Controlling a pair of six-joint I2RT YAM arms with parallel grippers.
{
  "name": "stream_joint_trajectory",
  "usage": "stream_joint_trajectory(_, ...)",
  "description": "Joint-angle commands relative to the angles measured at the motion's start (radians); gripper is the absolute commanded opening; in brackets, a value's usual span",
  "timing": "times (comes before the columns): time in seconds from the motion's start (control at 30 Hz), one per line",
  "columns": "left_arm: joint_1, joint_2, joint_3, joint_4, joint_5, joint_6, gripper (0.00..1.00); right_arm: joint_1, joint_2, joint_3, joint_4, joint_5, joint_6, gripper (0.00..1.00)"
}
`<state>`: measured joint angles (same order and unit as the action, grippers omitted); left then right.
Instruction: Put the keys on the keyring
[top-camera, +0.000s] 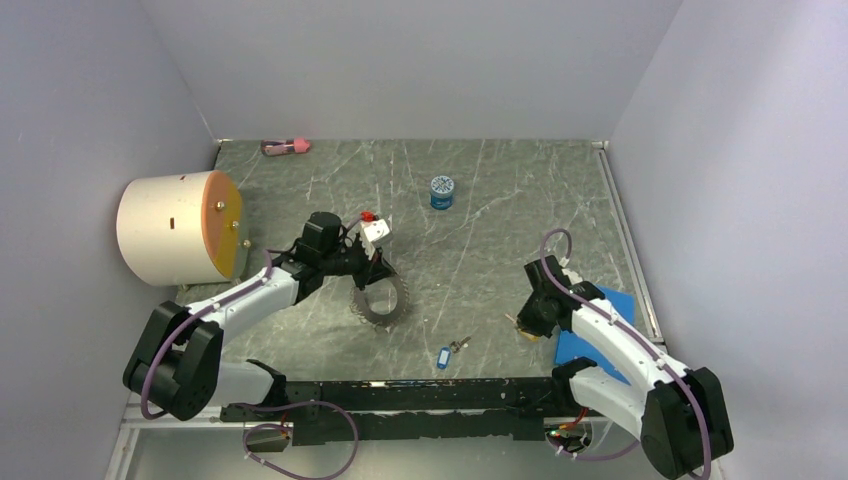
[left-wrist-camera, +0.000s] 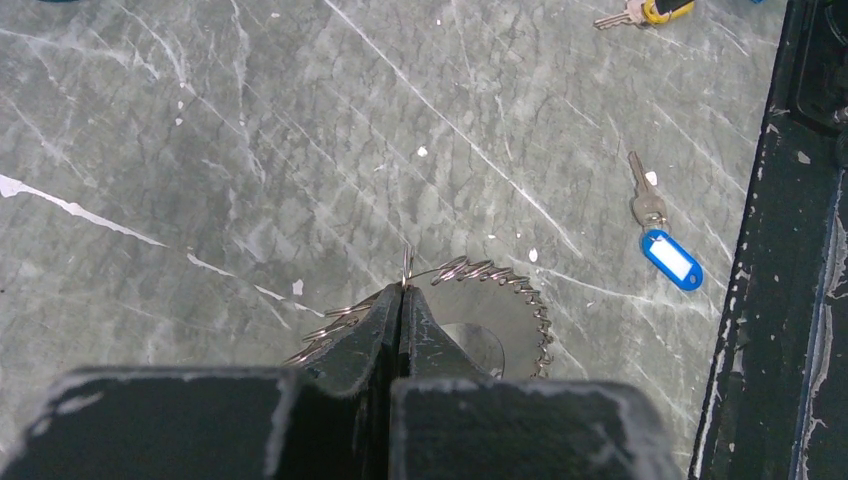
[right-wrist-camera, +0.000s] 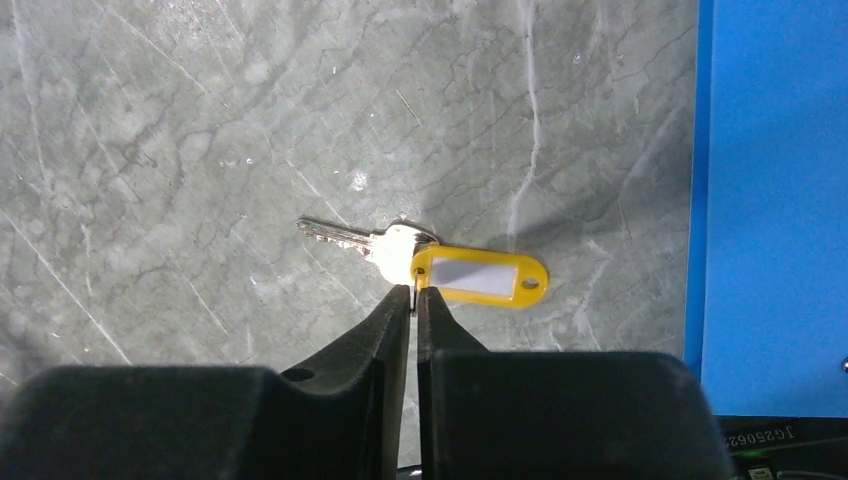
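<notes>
We log left gripper pinching the springy keyring; right gripper nearly closed at the light yellow-tagged key, hold unclear; its stiff head suits gripping.

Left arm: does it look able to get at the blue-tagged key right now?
Probably not to grasp. Bare tabletop lies between the left claw and the blue-tagged key, nothing blocking, but the claw is shut on the keyring, so it must let go first.
</notes>
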<state>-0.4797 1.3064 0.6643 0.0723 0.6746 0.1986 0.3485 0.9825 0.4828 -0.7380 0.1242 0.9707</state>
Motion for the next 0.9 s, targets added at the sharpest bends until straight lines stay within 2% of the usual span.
stream_joint_trajectory(0.0, -0.009, -0.008, 0.04, -0.004, 0.012, 0.023, 0.03, -0.003, -0.023, 0.036, -0.032, 0.024, -0.001, 0.11)
stream_joint_trajectory(0.1, -0.013, -0.011, 0.039, -0.007, 0.004, 0.027, 0.03, -0.003, -0.025, 0.03, -0.018, 0.017, -0.003, 0.1)
stream_joint_trajectory(0.2, -0.013, -0.016, 0.037, -0.01, 0.002, 0.029, 0.03, -0.003, -0.022, 0.028, -0.004, 0.009, -0.01, 0.0)
stream_joint_trajectory(0.5, -0.016, -0.035, 0.03, -0.007, -0.005, 0.03, 0.03, -0.003, -0.005, 0.047, 0.024, 0.006, -0.085, 0.0)
stream_joint_trajectory(0.87, -0.015, -0.087, -0.012, 0.063, 0.027, 0.021, 0.03, -0.003, -0.045, 0.142, 0.165, -0.012, -0.375, 0.0)
